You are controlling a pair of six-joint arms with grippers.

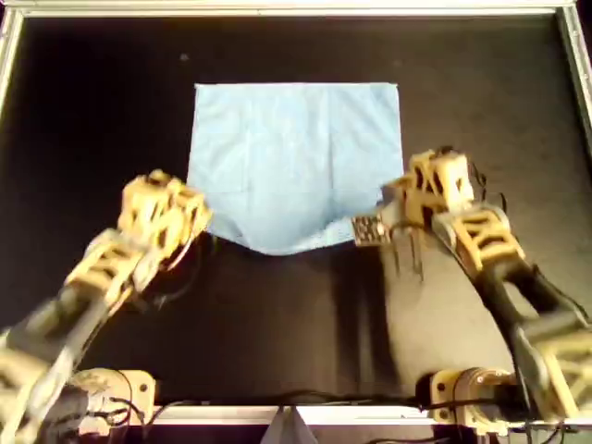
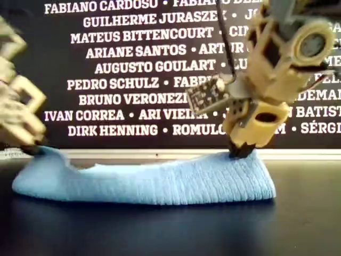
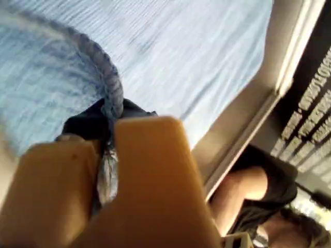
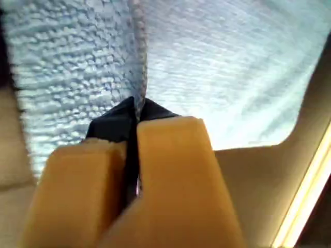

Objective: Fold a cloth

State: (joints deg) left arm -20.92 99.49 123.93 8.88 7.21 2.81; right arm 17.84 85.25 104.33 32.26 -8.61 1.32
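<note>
The light sky-blue cloth (image 1: 296, 157) lies on the black table with its near edge lifted at both corners and sagging in the middle. One arm's gripper (image 1: 202, 228) holds the near corner at the overhead view's left, another arm's gripper (image 1: 386, 217) the corner at its right. The wrist views do not show which arm is which. My first gripper (image 3: 106, 129) is shut on a hemmed cloth edge (image 3: 181, 57). My second gripper (image 4: 137, 111) is shut on a hem of the cloth (image 4: 232, 67). In the exterior view the cloth (image 2: 160, 181) rises to a gripper (image 2: 242, 150) at the right.
A metal frame (image 1: 296, 9) rims the black table. A small circuit board (image 1: 370, 229) sticks out from the arm at the overhead view's right. Arm bases (image 1: 462, 384) stand at the near edge. A banner of white names (image 2: 133, 66) stands behind. A person (image 3: 248, 191) is beyond the frame.
</note>
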